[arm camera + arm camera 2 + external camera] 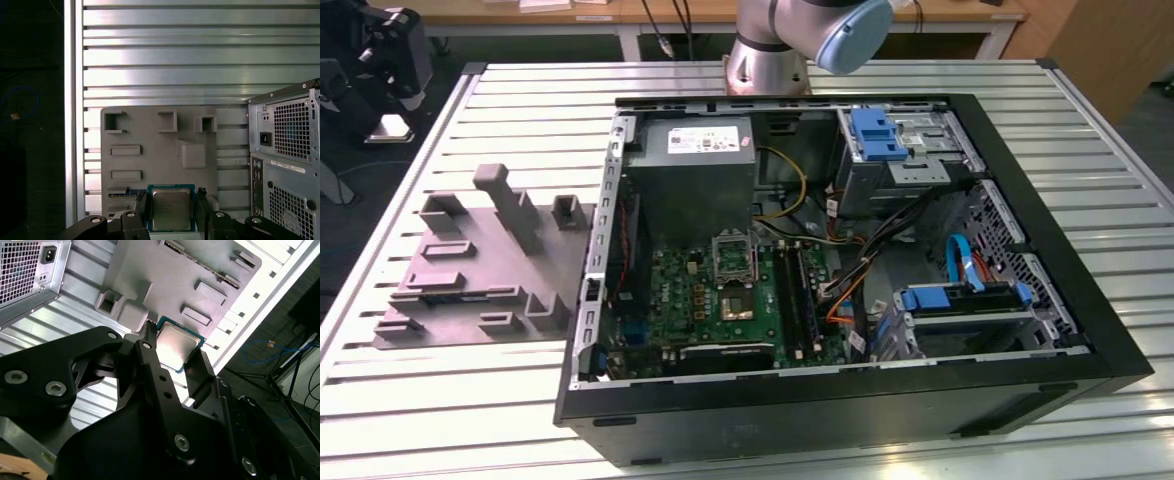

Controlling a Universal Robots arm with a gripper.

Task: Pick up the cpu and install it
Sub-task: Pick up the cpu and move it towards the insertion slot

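black gripper (174, 344), silver screws (181, 442), blue-capped arm (781, 30)

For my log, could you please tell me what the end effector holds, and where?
The end effector grips the cpu by two opposite edges.

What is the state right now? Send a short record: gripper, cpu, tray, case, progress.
gripper: gripper shut on the cpu, a finger on each of two opposite edges, in both wrist views
cpu: cpu pale top towards the wrist cameras, seen against the grey tray, apparently lifted off it
tray: grey tray flat on the slatted table, beside the case
case: computer case open, motherboard exposed
progress: cpu picked up, not yet installed
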